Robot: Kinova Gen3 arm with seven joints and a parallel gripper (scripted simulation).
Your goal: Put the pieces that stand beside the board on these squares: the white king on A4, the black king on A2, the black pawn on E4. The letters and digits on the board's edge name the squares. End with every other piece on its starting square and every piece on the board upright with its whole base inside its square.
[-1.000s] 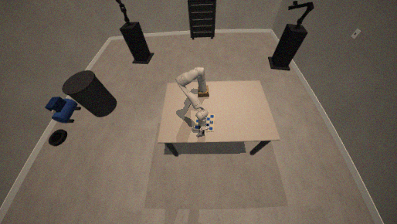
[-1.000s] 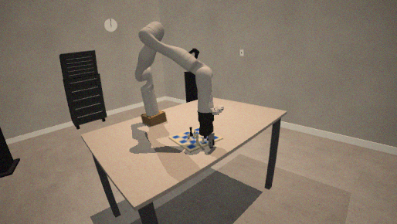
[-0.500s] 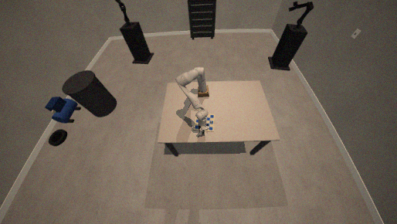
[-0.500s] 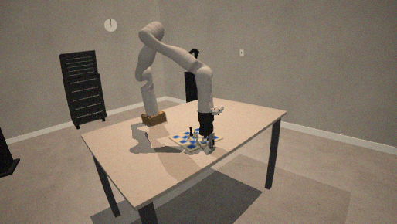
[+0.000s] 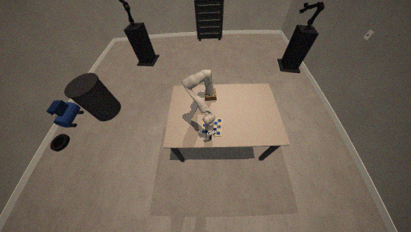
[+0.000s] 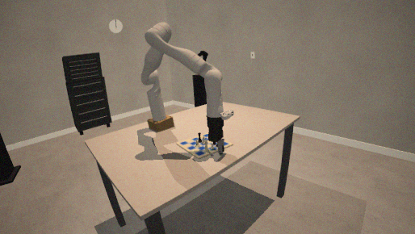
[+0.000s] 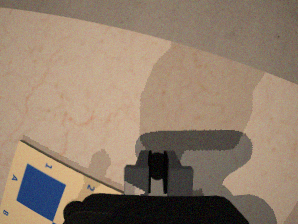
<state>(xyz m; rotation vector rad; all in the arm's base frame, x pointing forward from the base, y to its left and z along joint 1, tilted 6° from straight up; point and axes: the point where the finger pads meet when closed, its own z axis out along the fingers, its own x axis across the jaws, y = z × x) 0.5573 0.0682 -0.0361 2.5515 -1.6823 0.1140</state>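
Gripper (image 5: 208, 140) (image 6: 220, 152) (image 7: 157, 165): pointing down, its fingers drawn in and closed on a black piece (image 7: 157, 165), whose round dark top shows between the two pads in the wrist view.
Held piece: beside the board, off its numbered edge; whether king or pawn cannot be told from this angle, nor whether its base touches the table.
Board (image 5: 217, 130) (image 6: 199, 153) (image 7: 41, 192): blue and pale squares within a cream border, flat on the table; in the wrist view, a corner with the letters A and B and the digits 1 and 2.
Square A1: blue, bare in the part that shows.
Dark piece (image 6: 199, 137): upright on the board in the exterior view, its kind too small to name.
Pale pieces (image 6: 206, 143): grouped on or near the board, close to the gripper; the white king cannot be singled out among them.
Arm (image 5: 196, 80) (image 6: 182, 54): pale, raised at the elbow, reaching across the table and down to the board's side.
Base block (image 5: 210, 97) (image 6: 161, 124): brown, beneath the foot of the arm.
Table (image 5: 248, 116) (image 6: 258, 125) (image 7: 90, 85): light top, dark legs; the arm's shadow falls across it.
Surroundings: a black bin (image 5: 93, 96) on the floor in the top view; a round clock (image 6: 115, 26) on the wall in the exterior view.
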